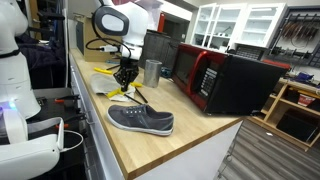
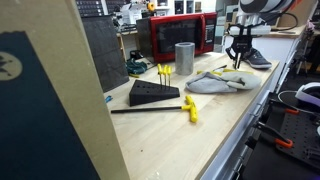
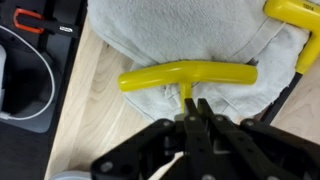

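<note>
At the left of the wrist view bare table [image 3: 85, 120] is seen. Further right a grey cloth [image 3: 170, 30] is spread, and on it lies a yellow T-handle key [image 3: 188, 75]. Its thin shaft is under the nearly closed fingers of the gripper [image 3: 191, 112]. The key is judged light, stiff and smooth, best taken on the shaft just under the handle. A second yellow handle [image 3: 292, 10] is seen far right.

No text, label or number is legible anywhere except a small printed number on the second yellow handle (the red microwave [image 1: 200, 72] shows only blur).
</note>
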`<move>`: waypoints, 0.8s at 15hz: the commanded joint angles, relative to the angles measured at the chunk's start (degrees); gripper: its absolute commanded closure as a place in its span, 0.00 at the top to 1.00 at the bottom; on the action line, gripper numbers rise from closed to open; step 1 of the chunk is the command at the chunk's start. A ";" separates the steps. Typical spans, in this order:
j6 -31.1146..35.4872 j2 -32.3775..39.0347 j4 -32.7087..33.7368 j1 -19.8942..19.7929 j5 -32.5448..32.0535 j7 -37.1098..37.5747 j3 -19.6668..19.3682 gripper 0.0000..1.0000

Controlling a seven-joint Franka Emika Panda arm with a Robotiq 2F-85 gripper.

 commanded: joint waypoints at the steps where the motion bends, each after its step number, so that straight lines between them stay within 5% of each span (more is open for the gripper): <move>1: 1.07 -1.62 -0.60 -0.21 0.57 -2.96 -0.10 0.00; 2: 1.02 -1.57 -0.57 -0.27 0.29 -3.12 -0.04 0.00; 4: 0.87 -1.25 -0.49 -0.20 0.44 -4.11 0.03 0.28; 12: 2.74 3.16 -0.20 -0.13 -0.76 -4.95 0.15 0.86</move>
